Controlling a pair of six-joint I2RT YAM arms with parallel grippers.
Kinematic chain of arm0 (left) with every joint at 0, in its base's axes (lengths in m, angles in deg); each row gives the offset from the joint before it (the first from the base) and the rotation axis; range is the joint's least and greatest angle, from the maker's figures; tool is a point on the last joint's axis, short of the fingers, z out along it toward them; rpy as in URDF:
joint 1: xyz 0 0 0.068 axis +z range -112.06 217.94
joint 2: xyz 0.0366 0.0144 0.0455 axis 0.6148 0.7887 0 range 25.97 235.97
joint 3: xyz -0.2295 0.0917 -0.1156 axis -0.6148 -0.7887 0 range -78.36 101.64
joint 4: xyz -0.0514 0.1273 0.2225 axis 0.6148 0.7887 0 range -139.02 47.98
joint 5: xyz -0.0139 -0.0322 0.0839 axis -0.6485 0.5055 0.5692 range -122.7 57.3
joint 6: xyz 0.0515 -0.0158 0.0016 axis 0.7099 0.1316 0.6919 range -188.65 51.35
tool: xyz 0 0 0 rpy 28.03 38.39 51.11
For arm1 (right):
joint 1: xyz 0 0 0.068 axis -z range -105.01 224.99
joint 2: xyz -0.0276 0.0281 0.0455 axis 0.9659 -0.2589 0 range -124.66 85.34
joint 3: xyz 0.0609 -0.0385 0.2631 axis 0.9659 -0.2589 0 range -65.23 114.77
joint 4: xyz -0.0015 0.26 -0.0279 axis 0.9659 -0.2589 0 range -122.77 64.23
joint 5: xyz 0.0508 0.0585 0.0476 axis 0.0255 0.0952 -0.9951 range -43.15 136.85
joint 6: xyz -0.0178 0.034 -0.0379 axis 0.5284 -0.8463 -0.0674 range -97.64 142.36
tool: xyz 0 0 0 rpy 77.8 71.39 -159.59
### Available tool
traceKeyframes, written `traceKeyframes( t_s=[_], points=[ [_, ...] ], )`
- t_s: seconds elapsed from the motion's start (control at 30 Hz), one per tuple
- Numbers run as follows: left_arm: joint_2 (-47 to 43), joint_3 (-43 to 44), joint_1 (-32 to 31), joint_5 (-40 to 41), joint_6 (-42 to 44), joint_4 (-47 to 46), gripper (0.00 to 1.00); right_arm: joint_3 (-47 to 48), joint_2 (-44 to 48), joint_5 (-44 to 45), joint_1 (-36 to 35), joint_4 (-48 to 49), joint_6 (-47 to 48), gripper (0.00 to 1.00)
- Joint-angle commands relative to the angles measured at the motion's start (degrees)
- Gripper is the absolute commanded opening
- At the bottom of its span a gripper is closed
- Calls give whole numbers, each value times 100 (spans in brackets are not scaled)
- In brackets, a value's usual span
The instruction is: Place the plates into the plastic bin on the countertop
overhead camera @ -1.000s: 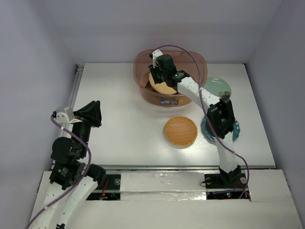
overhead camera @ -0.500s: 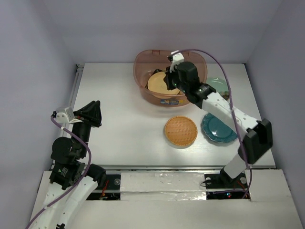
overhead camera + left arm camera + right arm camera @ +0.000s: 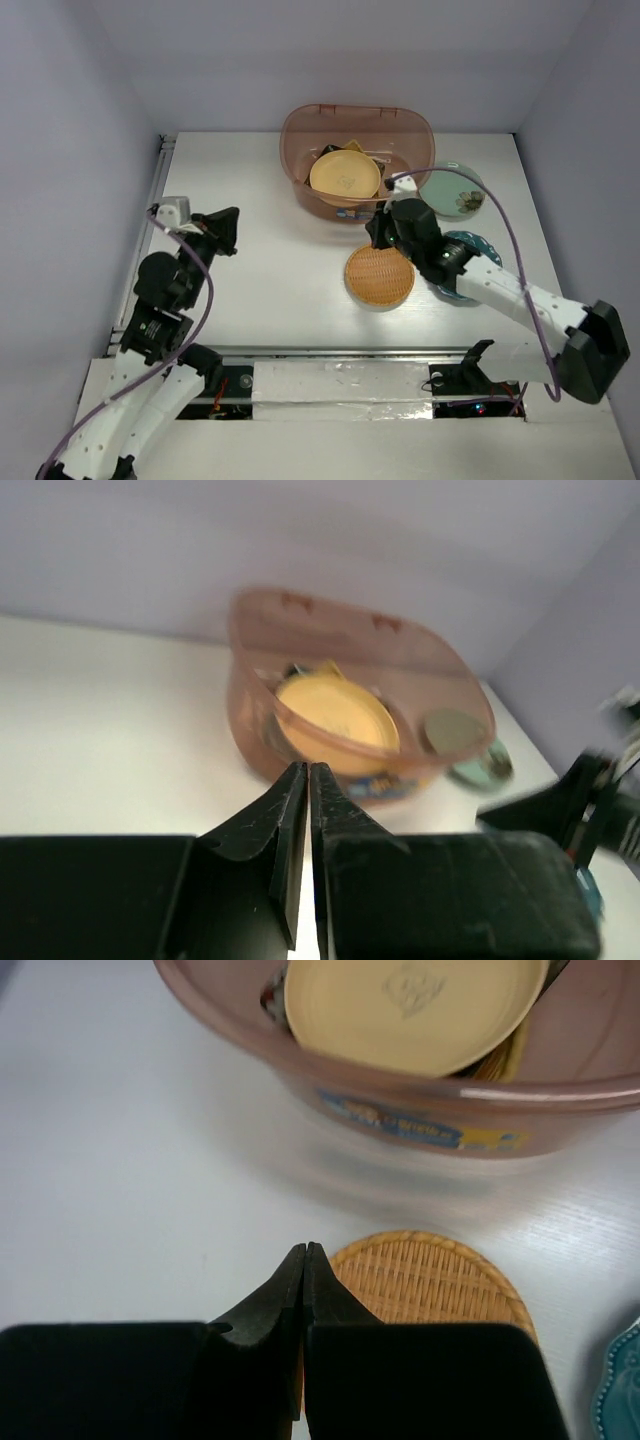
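- The orange ribbed plate (image 3: 380, 275) lies flat on the bench (image 3: 260, 280), just on the near side of the plastic bin (image 3: 355, 107). I take it as next to go.
- It looks stiff, light and hard-surfaced, probably not brittle if dropped. It's shallow and flat on the bench, so only the rim gives a hold. I'd pinch the far-left edge.
- The right fingers (image 3: 280, 1300) are pressed together and holding nothing, tips over the bench at that far-left edge. They need to spread first.
- The left fingers (image 3: 270, 820) are also pressed together and empty, well apart on the left, pointing toward the bin.
- The yellow plate (image 3: 345, 175) is already in the bin, on top of other dishes that are mostly hidden.
- The teal scalloped plate (image 3: 622, 1385) is just right of the ribbed one, partly under the right arm, so it's easy to nudge.
- The pale green plate (image 3: 452, 190) sits beside the bin's right wall.
- The bin's near wall stands in the way, so the plate must clear the rim.
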Motion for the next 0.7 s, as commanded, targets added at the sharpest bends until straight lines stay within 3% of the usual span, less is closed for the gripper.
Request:
traceKeyframes(
  t_s=[0.0,0.17,0.33,0.43,0.47,0.53,0.67],
  points=[
    [650,122,36,-1096,-518,-141,4,62,846,792,7,643,-343,0],
    [1249,-990,-182,-2128,-1608,-1096,0,-157,1717,1443,59,906,-370,0],
    [2575,-1303,-1166,-1347,-2110,-1862,2,-631,2544,1795,113,1310,-361,0],
    [3305,-1136,-1510,-1232,-2285,-2240,20,-851,2826,1743,113,1469,-396,0],
    [3620,-1066,-1571,-1197,-2330,-2424,31,-905,2896,1725,113,1504,-422,0],
    [3920,-952,-1650,-1127,-2426,-2635,40,-1062,2931,1646,113,1627,-510,4],
    [4711,-785,-1774,-1135,-2602,-2900,43,-1177,2923,1628,113,1716,-607,7]
  ],
)
